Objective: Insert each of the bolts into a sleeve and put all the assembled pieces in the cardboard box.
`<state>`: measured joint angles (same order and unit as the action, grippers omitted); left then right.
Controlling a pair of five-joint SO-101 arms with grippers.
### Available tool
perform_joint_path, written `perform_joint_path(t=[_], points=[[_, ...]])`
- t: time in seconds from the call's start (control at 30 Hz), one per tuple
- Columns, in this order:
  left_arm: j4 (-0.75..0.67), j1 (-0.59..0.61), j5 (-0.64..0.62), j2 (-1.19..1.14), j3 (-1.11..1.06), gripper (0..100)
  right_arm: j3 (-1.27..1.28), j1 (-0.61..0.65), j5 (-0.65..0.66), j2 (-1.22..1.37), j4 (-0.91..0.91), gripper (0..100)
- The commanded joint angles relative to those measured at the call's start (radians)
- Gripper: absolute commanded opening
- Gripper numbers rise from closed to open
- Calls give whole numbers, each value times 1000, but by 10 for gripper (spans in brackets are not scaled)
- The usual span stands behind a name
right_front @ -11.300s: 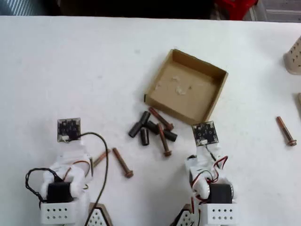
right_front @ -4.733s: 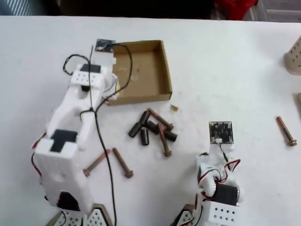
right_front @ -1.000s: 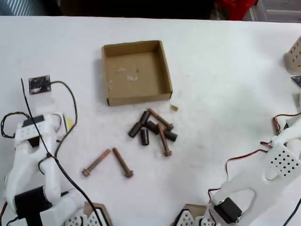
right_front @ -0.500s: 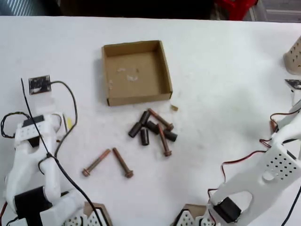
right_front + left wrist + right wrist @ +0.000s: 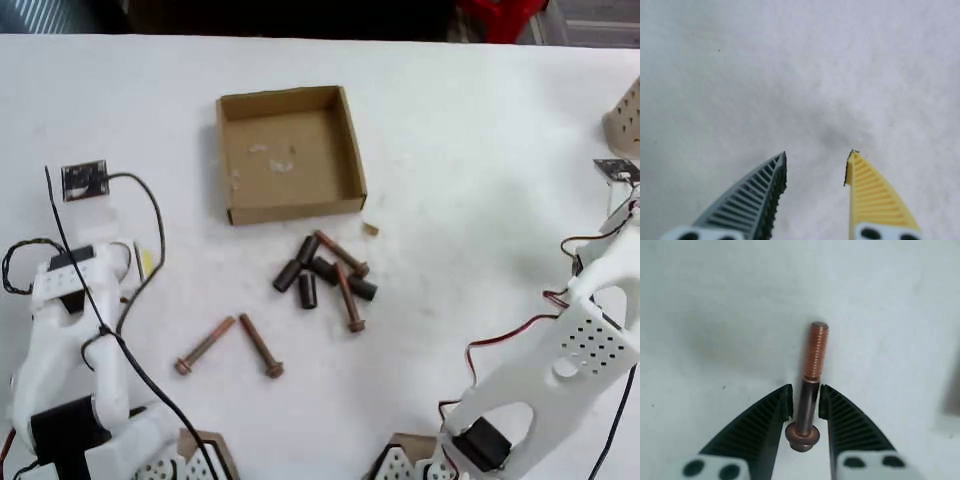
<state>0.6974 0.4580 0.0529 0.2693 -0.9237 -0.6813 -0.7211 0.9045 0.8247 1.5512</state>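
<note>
Because one bolt (image 5: 812, 350) lies on the table (image 5: 480, 120) well off to the right of the cardboard box (image 5: 300, 180), far from the sleeves (image 5: 308, 290) heaped just in front of that box, the right gripper (image 5: 804, 390) sits over it with fingers parted on either side of the shank, probably to bring the stray in. The left gripper (image 5: 815, 160) hangs over bare table to the box's front left, fingers spread and empty, likely kept clear until a sleeve needs holding.
</note>
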Motion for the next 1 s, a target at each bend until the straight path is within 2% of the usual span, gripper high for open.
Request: perform_joint_path(t=[0.0,0.2,0.3,0.43,0.57,0.63,0.73,0.87,0.97], points=[[-55,2,8,41,-8,220,-5,7,-6,-7,-5,77],[-58,2,8,41,-9,219,12,33,43,90,-22,73],[-58,2,8,41,-9,219,12,41,58,107,-18,18],[-60,1,8,41,-9,219,11,48,57,56,76,18],[-60,-8,8,41,-11,219,23,90,35,-68,225,18],[-60,-10,8,41,-11,219,61,108,-37,-157,220,18],[-60,-12,8,41,-11,219,155,160,-72,-309,219,18],[-60,-12,8,41,-9,219,351,280,-143,-550,217,18],[-60,-12,8,41,-9,219,493,427,-216,-728,216,18]])
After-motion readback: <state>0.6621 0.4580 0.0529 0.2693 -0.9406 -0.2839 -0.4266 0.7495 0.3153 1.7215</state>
